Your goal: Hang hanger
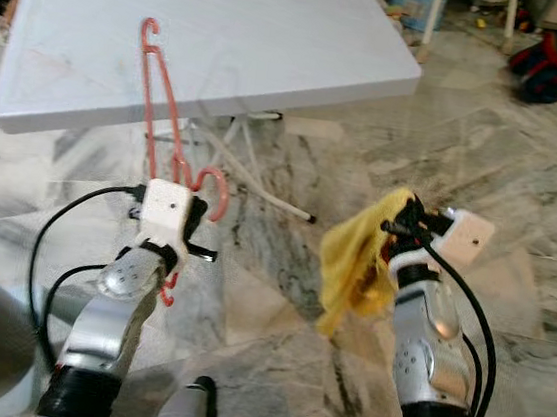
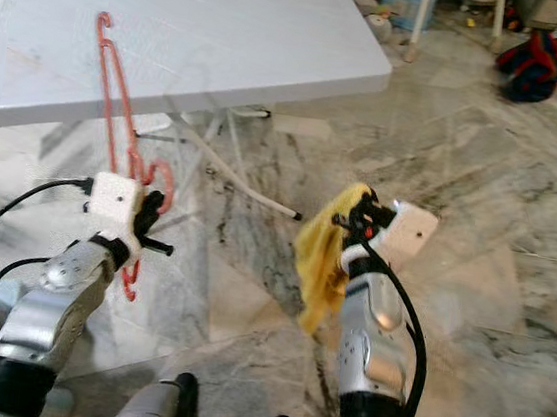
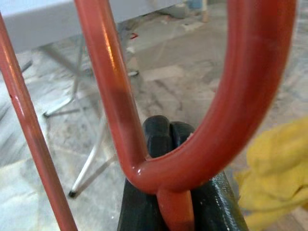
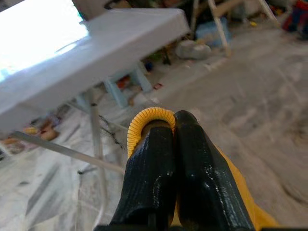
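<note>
Left hand point(image 1: 199, 222), fingers point(image 3: 159, 139) pressed together, pinches the red plastic hanger point(image 1: 160, 120) at the bend by its hook; hanger held upright in front of the white bench point(image 1: 227, 42), its far end overlapping the bench top (contact w/ bench cannot be told). Right hand point(image 1: 394, 225), fingers point(image 4: 185, 159) clamped shut, grips a yellow garment point(image 1: 355, 263) by its ribbed edge; cloth droops above the marble floor point(image 1: 521, 196).

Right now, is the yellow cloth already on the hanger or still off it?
Off. The yellow cloth dangles from the shut right gripper, apart from the red hanger, which the left gripper holds upright by the white table.
</note>
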